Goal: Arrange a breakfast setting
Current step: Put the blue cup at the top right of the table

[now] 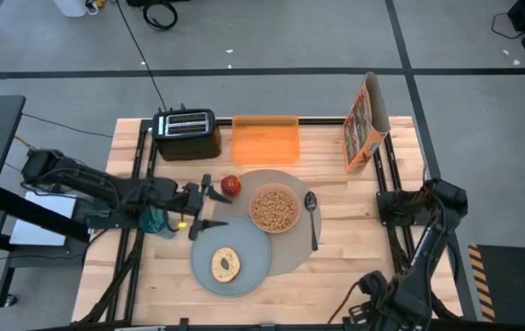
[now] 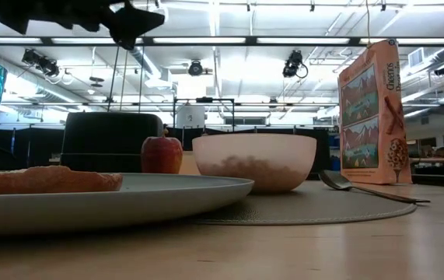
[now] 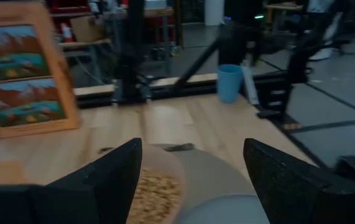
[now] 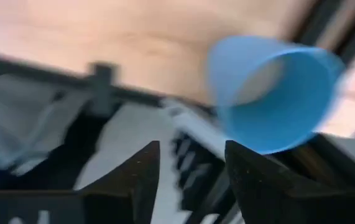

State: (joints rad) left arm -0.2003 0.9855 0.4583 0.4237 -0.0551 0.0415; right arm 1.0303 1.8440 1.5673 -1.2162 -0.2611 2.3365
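Note:
The grey plate [image 1: 232, 257] with the bagel [image 1: 225, 265] lies on the near left part of the taupe mat [image 1: 290, 248]. The pink bowl [image 1: 274, 209] of cereal stands on the mat, with the spoon [image 1: 312, 216] to its right and the red apple [image 1: 231, 186] at the mat's far left edge. My left gripper [image 1: 209, 204] hovers open and empty above the plate's far left rim. My right gripper [image 4: 193, 168] is open and empty. A small blue cup [image 4: 276, 93] shows beyond its fingers and also stands at the table's right edge in the left wrist view [image 3: 229, 82].
A black toaster [image 1: 187, 134] and an orange tray [image 1: 266, 140] stand at the far edge. A cereal box [image 1: 365, 124] stands upright at the far right. A teal glass [image 1: 156, 221] stands left of the plate under my left arm. Bare wood lies at the near right.

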